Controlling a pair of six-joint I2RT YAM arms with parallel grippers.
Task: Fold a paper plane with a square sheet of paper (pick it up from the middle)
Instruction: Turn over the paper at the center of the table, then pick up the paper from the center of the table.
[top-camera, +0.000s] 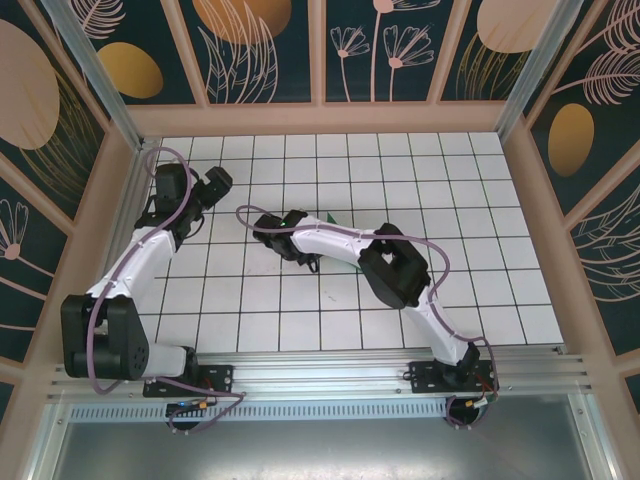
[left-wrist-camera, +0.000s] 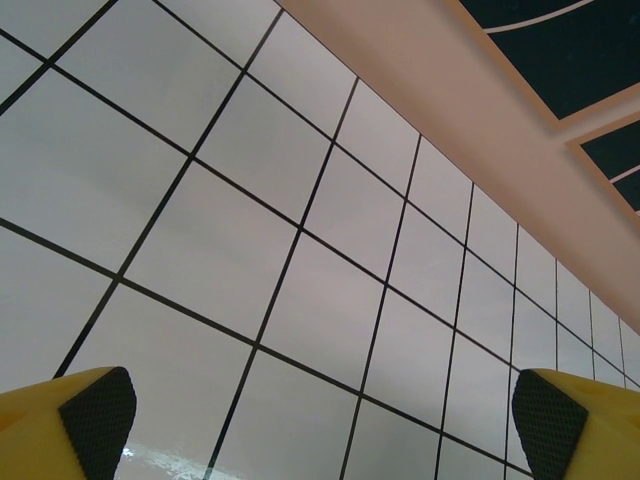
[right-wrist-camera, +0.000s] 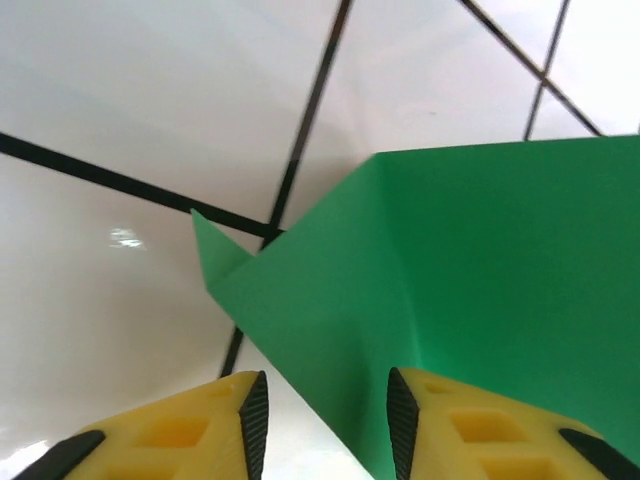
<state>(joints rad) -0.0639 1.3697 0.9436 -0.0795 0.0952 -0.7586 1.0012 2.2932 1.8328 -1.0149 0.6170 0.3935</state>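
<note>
Top view: two white arms over a white tiled surface (top-camera: 480, 200), walled by dark panels painted with leaves. The left arm (top-camera: 140, 260) reaches over the left side. The right arm (top-camera: 335, 240) stretches towards the middle, and a sliver of green paper (top-camera: 335, 217) peeks from behind it

Left wrist view: the left pincer (left-wrist-camera: 322, 415) gapes wide, with bare tiles between its yellow fingers (left-wrist-camera: 95, 410)

Right wrist view: the right pincer (right-wrist-camera: 325, 400) is released, its jaws slightly apart, and the paper's edge runs into the gap. This closer view shows the paper's creases and a small pointed flap on its left
</note>
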